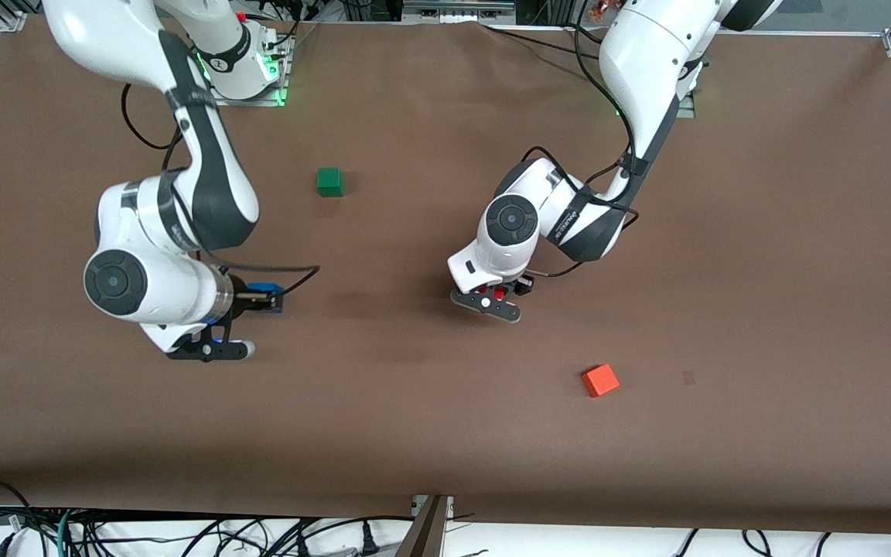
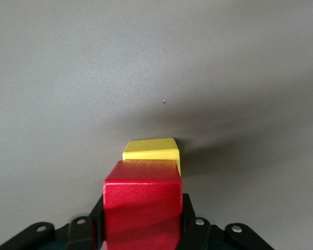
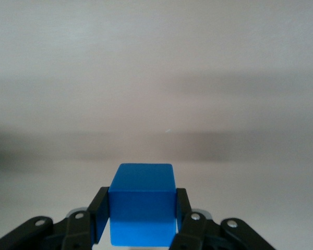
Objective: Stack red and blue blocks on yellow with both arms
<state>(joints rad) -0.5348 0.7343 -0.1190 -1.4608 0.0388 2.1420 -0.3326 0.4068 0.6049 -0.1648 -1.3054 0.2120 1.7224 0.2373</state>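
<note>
My left gripper (image 1: 491, 300) hangs low over the middle of the table, shut on the red block (image 2: 141, 204). In the left wrist view my left gripper (image 2: 141, 216) has the red block between its jaws, directly over the yellow cube (image 2: 151, 149), which stands on the table. I cannot tell whether the two cubes touch. The yellow cube is hidden under the hand in the front view. My right gripper (image 1: 263, 299) is toward the right arm's end of the table, shut on the blue block (image 1: 267, 289). In the right wrist view my right gripper (image 3: 142, 216) has the blue block (image 3: 142, 208) between its jaws, above bare table.
A green cube (image 1: 329, 182) sits on the brown table (image 1: 762, 255) nearer to the robots' bases, between the two arms. An orange cube (image 1: 601, 380) lies nearer to the front camera than my left gripper. Cables run along the table's front edge.
</note>
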